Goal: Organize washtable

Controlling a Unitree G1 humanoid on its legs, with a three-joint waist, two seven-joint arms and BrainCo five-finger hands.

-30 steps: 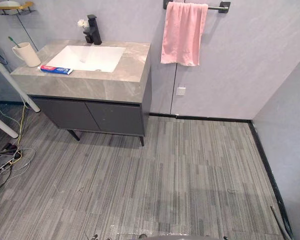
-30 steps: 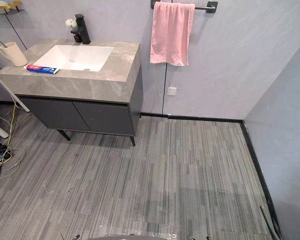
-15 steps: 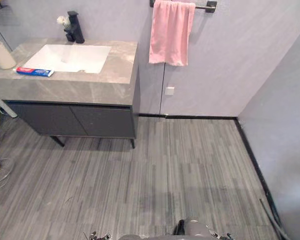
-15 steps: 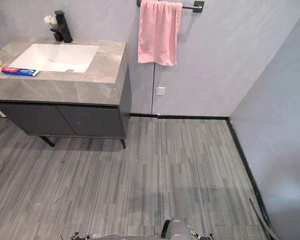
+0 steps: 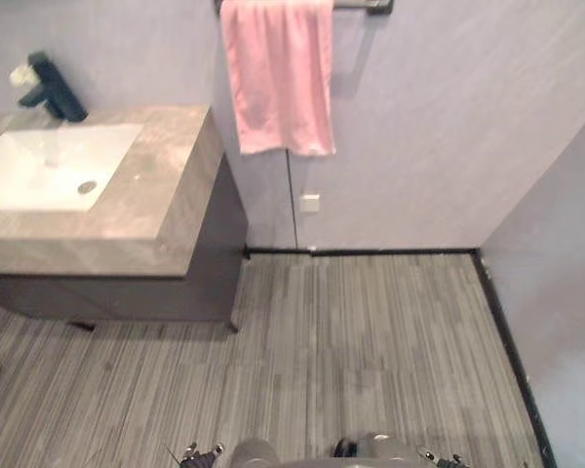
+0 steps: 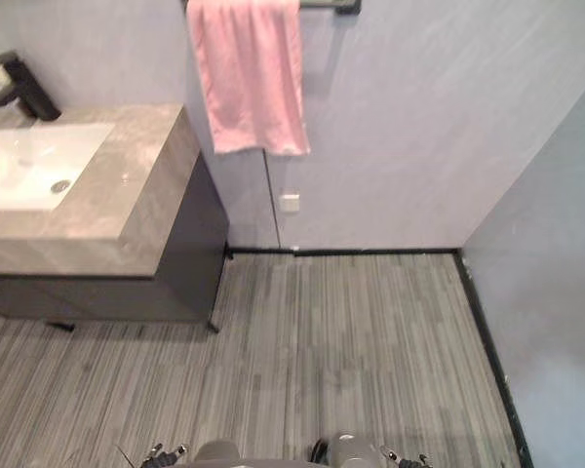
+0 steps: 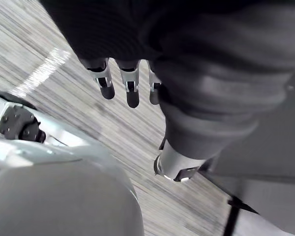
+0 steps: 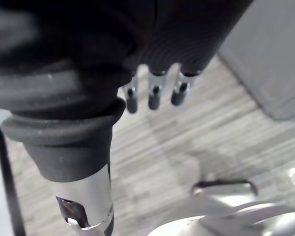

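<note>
You have the grey stone-look counter at the left of the head views, set against the pale wall; a white rectangular basin is sunk into its top, with a round drain showing in it; a black angular tap stands at the back edge of the basin, and a small white flower sits just beside the tap, on the side away from the towel; a dark cabinet carries the counter from below and stands on the grey striped plank floor.

A pink rectangular towel hangs flat from a dark metal bar on the wall, just beside the counter's right end and apart from it; a small white wall plate sits below the towel; a black skirting strip runs along the foot of the wall.

Your left hand hangs over the floor, fingers straight and relaxed, nothing in it; your right hand hangs over the floor likewise, fingers loose and empty; both are well apart from the counter.
</note>
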